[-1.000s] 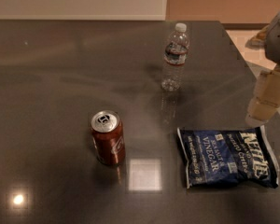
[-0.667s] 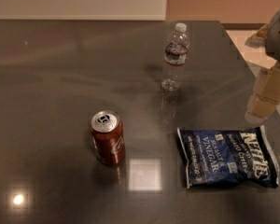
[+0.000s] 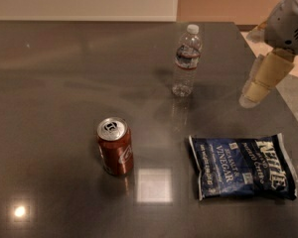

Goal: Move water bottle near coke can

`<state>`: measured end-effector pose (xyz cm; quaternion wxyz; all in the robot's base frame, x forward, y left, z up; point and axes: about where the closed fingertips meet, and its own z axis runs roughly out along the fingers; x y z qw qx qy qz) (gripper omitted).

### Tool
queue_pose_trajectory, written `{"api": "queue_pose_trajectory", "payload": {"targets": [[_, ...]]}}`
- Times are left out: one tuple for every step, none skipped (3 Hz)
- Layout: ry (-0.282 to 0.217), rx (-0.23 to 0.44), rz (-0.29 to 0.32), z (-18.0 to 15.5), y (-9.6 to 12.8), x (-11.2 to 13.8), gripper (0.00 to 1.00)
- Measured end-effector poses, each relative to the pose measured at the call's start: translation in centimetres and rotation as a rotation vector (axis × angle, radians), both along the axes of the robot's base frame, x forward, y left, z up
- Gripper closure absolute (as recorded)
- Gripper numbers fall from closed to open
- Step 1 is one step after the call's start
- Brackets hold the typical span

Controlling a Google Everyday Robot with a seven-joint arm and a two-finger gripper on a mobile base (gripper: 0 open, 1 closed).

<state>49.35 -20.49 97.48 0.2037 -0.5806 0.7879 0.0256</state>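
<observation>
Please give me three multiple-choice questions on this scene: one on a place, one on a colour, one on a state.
1. Where is the gripper?
A. at the left edge
B. at the right, apart from the water bottle
C. gripping the bottle

2. What colour is the chip bag?
A. blue
B. green
C. yellow

3. How is the water bottle?
A. lying down
B. lifted
C. standing upright on the table

Key: 1 B, it hangs right of the bottle, touching nothing. 2 A, dark blue with white lettering. 3 C, its base rests on the table, cap up.
</observation>
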Motion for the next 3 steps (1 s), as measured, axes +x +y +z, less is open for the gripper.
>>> {"api": "queue_pose_trajectory", "payload": {"targets": [[-0.014,0.066,-0.021,-0.5,0.8,2.9,0.0],[-0.026,0.131,-0.051,-1.4,1.6,5.7,0.0],[-0.021,0.198,-0.077,-2.6,2.6,8.1,0.0]]}}
